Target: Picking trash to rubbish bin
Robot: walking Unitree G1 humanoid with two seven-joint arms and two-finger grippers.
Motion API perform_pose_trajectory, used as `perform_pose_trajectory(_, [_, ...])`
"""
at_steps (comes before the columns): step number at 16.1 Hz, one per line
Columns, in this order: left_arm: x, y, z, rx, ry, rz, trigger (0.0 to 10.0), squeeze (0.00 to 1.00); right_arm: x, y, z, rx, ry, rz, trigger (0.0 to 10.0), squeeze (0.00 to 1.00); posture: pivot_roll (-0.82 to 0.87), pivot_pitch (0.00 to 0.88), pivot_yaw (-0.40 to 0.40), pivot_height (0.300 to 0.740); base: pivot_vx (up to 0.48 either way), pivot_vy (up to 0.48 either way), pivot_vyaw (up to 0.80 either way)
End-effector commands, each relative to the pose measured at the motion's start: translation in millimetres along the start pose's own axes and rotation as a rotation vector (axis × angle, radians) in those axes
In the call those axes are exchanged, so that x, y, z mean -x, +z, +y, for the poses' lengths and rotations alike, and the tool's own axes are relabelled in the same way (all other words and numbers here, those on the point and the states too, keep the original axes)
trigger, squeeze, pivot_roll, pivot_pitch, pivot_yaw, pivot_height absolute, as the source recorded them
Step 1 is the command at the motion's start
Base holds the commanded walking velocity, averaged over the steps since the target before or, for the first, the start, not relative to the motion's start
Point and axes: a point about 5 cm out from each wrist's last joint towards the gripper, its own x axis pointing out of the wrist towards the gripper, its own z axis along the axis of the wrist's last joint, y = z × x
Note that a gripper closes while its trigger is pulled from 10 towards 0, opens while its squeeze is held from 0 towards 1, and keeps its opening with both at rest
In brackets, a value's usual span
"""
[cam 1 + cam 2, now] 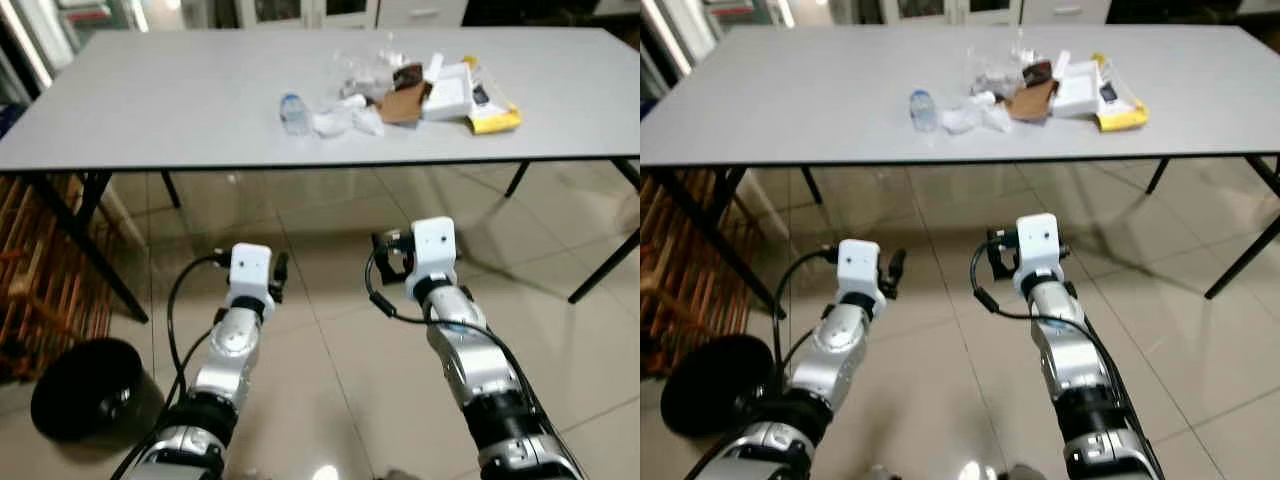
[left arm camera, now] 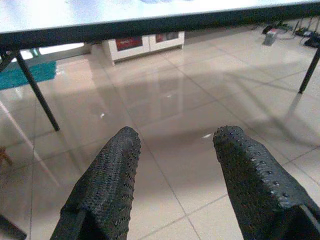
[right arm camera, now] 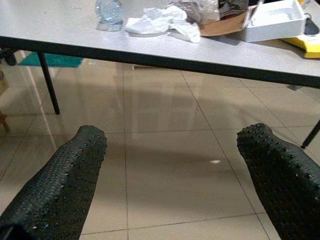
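Nearest to the robot, both arms are held forward over the tiled floor [image 1: 330,300], at about the level of the table top. The left gripper [image 2: 175,145] has its two black fingers spread apart with nothing between them, and the right gripper [image 3: 170,145] is spread wider, also holding nothing. On the floor at the robot's left stands the black bin [image 1: 85,390], near the dark table leg [image 1: 85,245]. Farther away is the grey table [image 1: 180,100], and the trash lies on it in one group, toward the right and near half. The closest pieces are a small clear bottle [image 1: 294,111] and crumpled white plastic [image 1: 345,118] just beside it; to the right of these lie a piece of brown cardboard [image 1: 403,103], a white box [image 1: 448,94] and a yellow packet [image 1: 495,120]. I judge the step in hand is the approach. To do it well, the robot should probably come closer and bring the right gripper over the table edge first, because it points toward the pile. The bottle looks the easiest to take, since it stands a little apart.
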Motion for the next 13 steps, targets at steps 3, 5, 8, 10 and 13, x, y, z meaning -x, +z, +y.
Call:
perform_pose_trajectory(3, [-0.5, -0.3, -7.9, 0.008, -0.013, 0.008, 10.0, 0.0, 1.7, -1.0, -7.4, 0.019, -0.014, 0.009, 10.0, 0.0, -0.06, 0.106, 0.029, 0.74, 0.0, -0.424, 0.0])
perform_pose_trajectory(5, [-0.4, -0.5, -7.9, 0.009, -0.013, 0.008, 10.0, 0.0, 1.9, -1.3, -7.2, 0.02, -0.013, 0.011, 10.0, 0.0, -0.06, 0.106, 0.029, 0.74, 0.0, -0.426, 0.0])
perform_pose_trajectory(8, [-0.3, -0.5, -8.2, 0.009, -0.012, 0.008, 10.0, 0.0, 2.1, -1.9, -6.9, 0.023, -0.007, 0.014, 10.0, 0.0, -0.06, 0.103, 0.029, 0.74, 0.0, -0.424, 0.0])
perform_pose_trajectory(10, [-0.2, -0.9, -8.3, 0.009, -0.012, 0.009, 10.0, 0.0, 2.4, -2.1, -6.8, 0.022, -0.006, 0.014, 10.0, 0.0, -0.06, 0.1, 0.029, 0.74, 0.0, -0.424, 0.0])
perform_pose_trajectory(13, [-0.1, -1.1, -8.5, 0.009, -0.013, 0.009, 10.0, 0.0, 2.6, -2.4, -6.4, 0.023, -0.006, 0.015, 10.0, 0.0, -0.06, 0.095, 0.03, 0.74, 0.0, -0.42, 0.0])
